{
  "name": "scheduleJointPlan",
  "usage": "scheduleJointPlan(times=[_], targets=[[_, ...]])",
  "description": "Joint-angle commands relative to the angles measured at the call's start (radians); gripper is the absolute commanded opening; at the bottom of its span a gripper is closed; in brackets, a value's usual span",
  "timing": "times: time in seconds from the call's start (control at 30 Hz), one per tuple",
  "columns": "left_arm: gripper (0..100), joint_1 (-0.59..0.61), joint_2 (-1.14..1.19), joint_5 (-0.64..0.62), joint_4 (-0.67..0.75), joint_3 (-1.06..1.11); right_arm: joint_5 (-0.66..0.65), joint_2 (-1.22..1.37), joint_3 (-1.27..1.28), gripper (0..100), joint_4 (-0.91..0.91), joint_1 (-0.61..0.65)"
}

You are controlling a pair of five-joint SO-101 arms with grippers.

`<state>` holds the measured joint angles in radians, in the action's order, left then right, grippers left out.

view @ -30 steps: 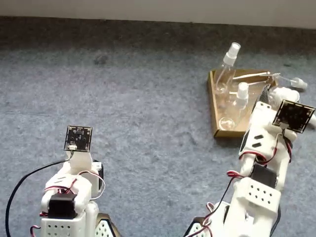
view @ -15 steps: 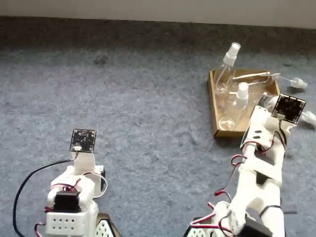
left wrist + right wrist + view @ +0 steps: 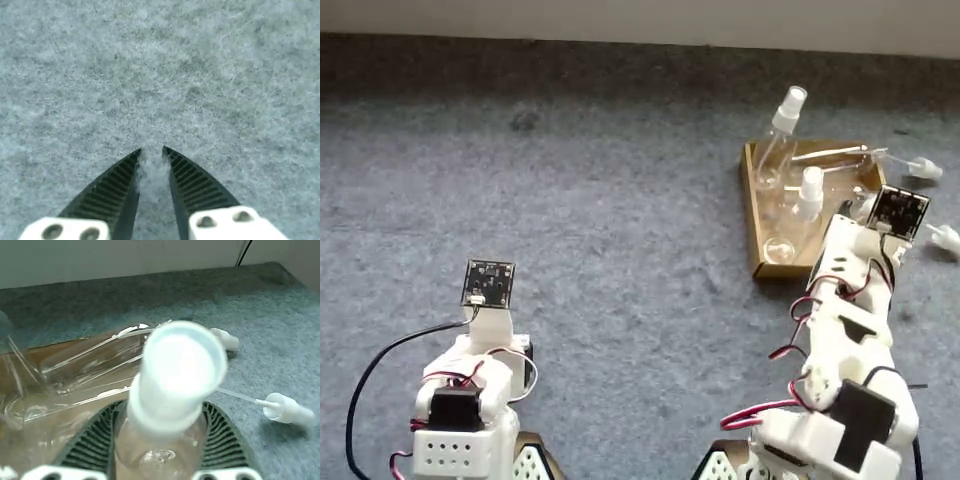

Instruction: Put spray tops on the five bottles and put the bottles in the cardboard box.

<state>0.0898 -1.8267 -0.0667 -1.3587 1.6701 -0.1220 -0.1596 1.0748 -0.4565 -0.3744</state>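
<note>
Cardboard box sits on the grey carpet with clear bottles in it. One leans out over the far rim, and another stands near the front left corner with its spray top on. Right gripper is clamped around a bottle with a white top fitted, at the box's corner nearest that arm. Can't tell if the bottle is inside the box or just over the rim. One loose spray top lies on the carpet just outside the box, and another lies near it. Left gripper is well away from the box, fingers a crack apart, holding nothing.
</note>
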Motion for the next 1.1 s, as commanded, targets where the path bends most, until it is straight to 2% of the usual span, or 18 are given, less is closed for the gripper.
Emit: scheduleJointPlan(times=[0.0,0.53,0.73,1.07], targets=[[1,0.015,0.001,0.005,0.017,0.024,-0.006,0.099,-0.142,4.5,-0.030,-0.012],[1,0.010,0.001,0.005,0.017,0.024,-0.012,0.147,-0.171,5.3,-0.030,-0.012],[1,0.010,0.001,0.005,0.017,0.024,-0.012,0.147,-0.168,15.9,-0.030,-0.012],[1,0.010,0.001,0.005,0.017,0.024,-0.012,0.145,-0.168,16.7,-0.030,-0.016]])
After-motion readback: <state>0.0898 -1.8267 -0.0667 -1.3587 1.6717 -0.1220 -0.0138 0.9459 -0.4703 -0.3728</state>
